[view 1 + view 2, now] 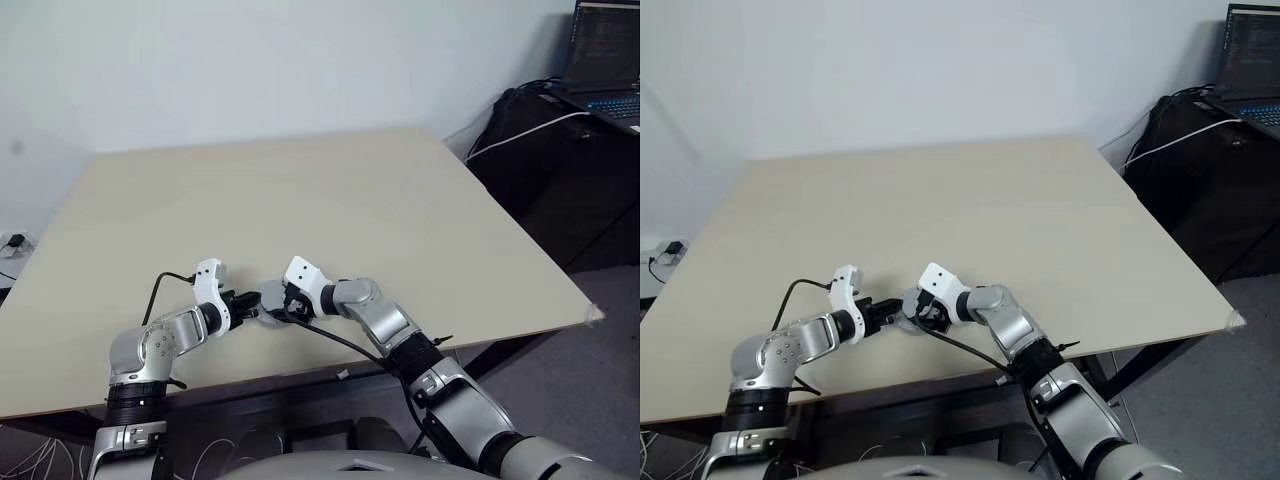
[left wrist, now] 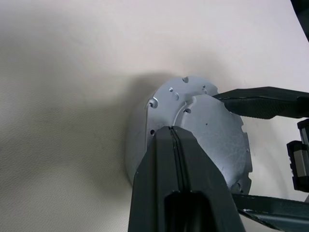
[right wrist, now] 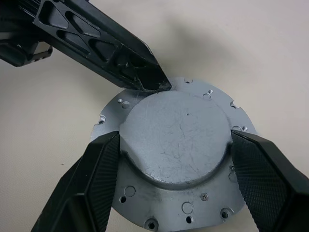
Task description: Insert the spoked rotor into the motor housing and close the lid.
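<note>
- Motor housing [image 1: 271, 299], head views: small grey metal disc lying flat near the front edge of the tabletop [image 1: 330, 190], between left tool [image 1: 246, 304] and right tool [image 1: 287, 303].
- Left wrist view: left tool pressed together, tip resting on the raised lid [image 2: 212, 130].
- Right wrist view: right tool spread, straddling the lid's sides. Judged rigid, heavy, slick; grip the lid's edge.

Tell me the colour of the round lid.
Silver-grey metal lid, finely scratched; clearest in the right wrist view.
</note>
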Robot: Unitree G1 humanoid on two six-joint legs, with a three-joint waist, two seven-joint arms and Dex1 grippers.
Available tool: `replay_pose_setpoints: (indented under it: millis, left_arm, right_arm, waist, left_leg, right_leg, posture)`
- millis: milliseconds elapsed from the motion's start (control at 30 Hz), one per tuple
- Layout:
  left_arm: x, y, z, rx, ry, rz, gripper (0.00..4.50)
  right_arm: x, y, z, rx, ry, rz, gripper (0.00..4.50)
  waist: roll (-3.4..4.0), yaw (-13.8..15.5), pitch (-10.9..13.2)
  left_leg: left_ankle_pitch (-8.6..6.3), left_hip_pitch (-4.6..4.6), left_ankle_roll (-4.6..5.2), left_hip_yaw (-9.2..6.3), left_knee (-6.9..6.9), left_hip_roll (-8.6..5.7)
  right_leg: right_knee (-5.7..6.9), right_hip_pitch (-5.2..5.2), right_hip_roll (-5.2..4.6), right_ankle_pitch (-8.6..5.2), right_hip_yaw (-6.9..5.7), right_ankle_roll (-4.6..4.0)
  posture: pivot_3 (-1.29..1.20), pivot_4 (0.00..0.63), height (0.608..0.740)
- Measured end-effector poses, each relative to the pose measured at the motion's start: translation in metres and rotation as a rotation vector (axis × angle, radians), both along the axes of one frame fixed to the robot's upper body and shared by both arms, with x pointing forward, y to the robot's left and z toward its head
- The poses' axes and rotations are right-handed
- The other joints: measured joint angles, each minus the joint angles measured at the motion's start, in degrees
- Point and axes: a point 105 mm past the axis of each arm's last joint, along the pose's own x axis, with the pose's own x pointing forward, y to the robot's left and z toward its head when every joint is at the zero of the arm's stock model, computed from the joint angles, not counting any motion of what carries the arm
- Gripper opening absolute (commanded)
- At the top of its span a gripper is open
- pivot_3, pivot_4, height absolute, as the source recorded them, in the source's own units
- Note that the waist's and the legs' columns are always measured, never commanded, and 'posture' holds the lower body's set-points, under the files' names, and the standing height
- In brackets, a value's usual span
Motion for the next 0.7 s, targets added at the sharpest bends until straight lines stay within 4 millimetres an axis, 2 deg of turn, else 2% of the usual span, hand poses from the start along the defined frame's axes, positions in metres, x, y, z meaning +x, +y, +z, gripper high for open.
replay_pose_setpoints:
  millis: [333, 400, 467, 700]
  left_arm:
    - [-0.0024, -0.0019, -0.0003, 0.001, 0.010, -0.029, 0.00]
    - [-0.0025, -0.0018, -0.0003, 0.002, 0.010, -0.030, 0.00]
    - [-0.0025, -0.0019, -0.0003, 0.002, 0.010, -0.031, 0.00]
    - [-0.0030, -0.0042, 0.0006, -0.008, 0.005, -0.047, 0.00]
  right_arm:
    - [-0.0008, -0.0001, -0.0001, 0.006, -0.004, 0.002, 3.21]
    - [-0.0009, 0.0010, 0.0005, 0.011, -0.004, 0.000, 3.93]
    - [0.0013, 0.0004, 0.0014, 0.017, -0.008, -0.020, 4.46]
    - [0.0002, -0.0056, 0.0030, 0.057, -0.003, -0.073, 4.46]
  waist:
    - [0.00, -0.10, -0.07]
    - [0.00, -0.11, -0.07]
    - [0.00, -0.10, -0.07]
    - [-0.01, 0.26, -0.05]
  left_leg:
    - [-0.03, 0.00, 0.03, 0.00, -0.02, -0.01]
    - [-0.03, 0.00, 0.03, -0.01, -0.03, -0.01]
    - [-0.03, 0.00, 0.03, -0.01, -0.03, -0.01]
    - [-0.04, -0.11, 0.04, -0.03, -0.03, -0.04]
  right_leg:
    - [-0.02, 0.00, 0.00, -0.01, 0.01, -0.03]
    - [-0.03, 0.00, -0.01, -0.02, 0.00, -0.03]
    - [-0.02, 0.00, -0.01, -0.02, 0.00, -0.03]
    - [-0.06, -0.07, -0.03, -0.02, 0.00, -0.05]
  posture:
    - [0.00, 0.000, 0.740]
    - [0.00, 0.000, 0.740]
    - [0.00, 0.000, 0.740]
    - [0.00, 0.000, 0.740]
